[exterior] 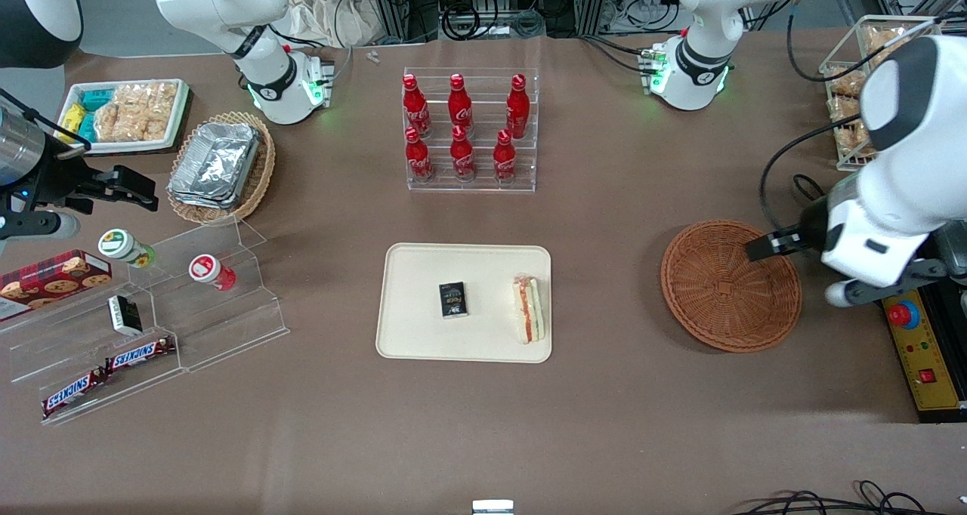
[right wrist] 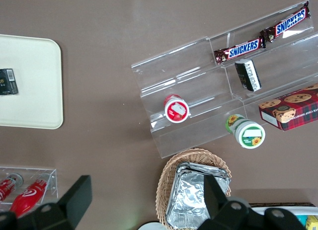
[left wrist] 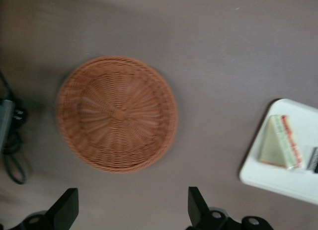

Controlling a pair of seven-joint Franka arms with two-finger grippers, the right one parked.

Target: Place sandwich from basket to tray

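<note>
My gripper [left wrist: 130, 210] hangs above the table with its fingers spread wide and nothing between them, just beside the basket's rim on the working arm's end. Seen from the front, the gripper [exterior: 761, 248] sits at the basket's edge, under the bulk of the arm.

The basket [exterior: 730, 285] lies empty beneath it, bare reddish-brown weave from rim to centre. In the wrist view, the basket [left wrist: 117, 114] holds nothing either.

The sandwich [exterior: 529, 308] rests on the tray [exterior: 408, 334], well apart from the basket and toward the parked arm. It lies near the tray edge closest to the basket, its orange-red and green filling showing along one side. From the wrist camera, the sandwich [left wrist: 279, 148] sits close to the corner of the tray [left wrist: 278, 183]. A small black packet [exterior: 453, 300] shares the tray, clear of the bread.

I judge the placement done (only a retreat looks left). The risks from here are small: a low sweep of the arm could catch the light basket and drag it, and any pass over the tray could nudge the sandwich, lying so near the low rim, off onto the table.
</note>
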